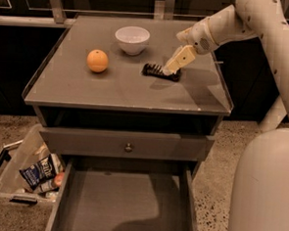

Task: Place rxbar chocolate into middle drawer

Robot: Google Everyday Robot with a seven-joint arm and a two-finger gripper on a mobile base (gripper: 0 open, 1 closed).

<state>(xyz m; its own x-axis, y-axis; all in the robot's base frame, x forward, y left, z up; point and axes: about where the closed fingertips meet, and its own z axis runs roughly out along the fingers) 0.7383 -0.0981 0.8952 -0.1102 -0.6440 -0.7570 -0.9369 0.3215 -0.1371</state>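
Observation:
The rxbar chocolate [158,71], a flat black bar, lies on the grey cabinet top, right of centre. My gripper [171,66] hangs from the white arm at the upper right and points down-left, its tip right at the bar's right end. The bar still lies flat on the top. The middle drawer [124,204] stands pulled out at the bottom of the camera view, a wide grey tray with a bare floor and low side walls.
An orange [97,60] and a white bowl [132,39] sit on the cabinet top to the left of the bar. A shut drawer front with a round knob [128,147] is above the open drawer. A clear bin with snack bags [30,172] stands on the floor at left. The robot's white body [265,193] fills the lower right.

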